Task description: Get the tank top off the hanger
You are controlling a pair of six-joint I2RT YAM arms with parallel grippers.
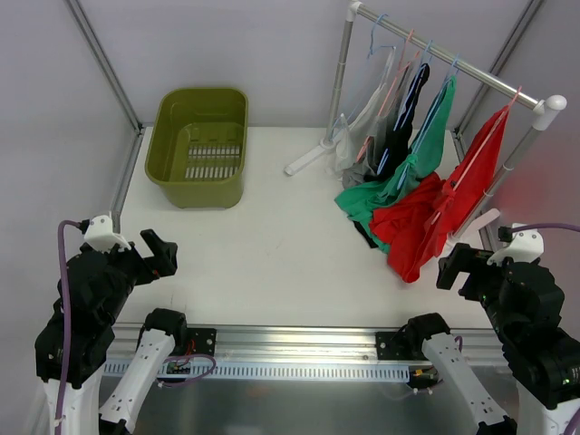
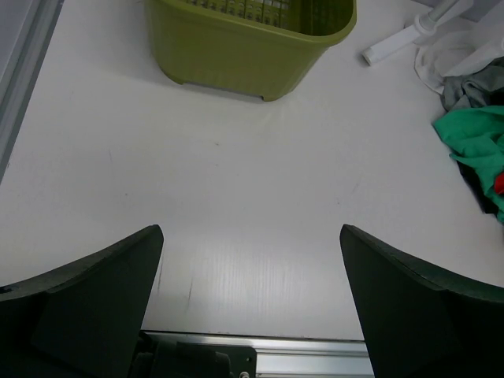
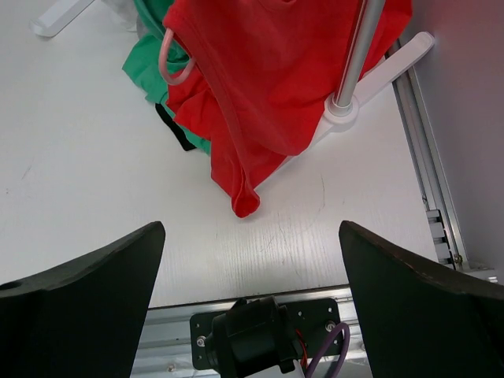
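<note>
"What sits on the white surface (image 1: 272,245)?"

"At the far right, a clothes rack (image 1: 480,73) with a row of tops hanging from its rail. At the far left, an olive basket (image 1: 195,190)."

"Where is the tank top?"

"The red tank top (image 1: 435,213) hangs at the near right end of the rail on a pink hanger (image 3: 168,69). Its lower edge reaches the surface, touching a green top (image 1: 421,154)."

"And the jaws?"

"The left jaws stand wide apart at the near left, holding nothing. The right jaws are also apart and hold nothing. They are at the near right, close to the red hem but not touching it."
</note>
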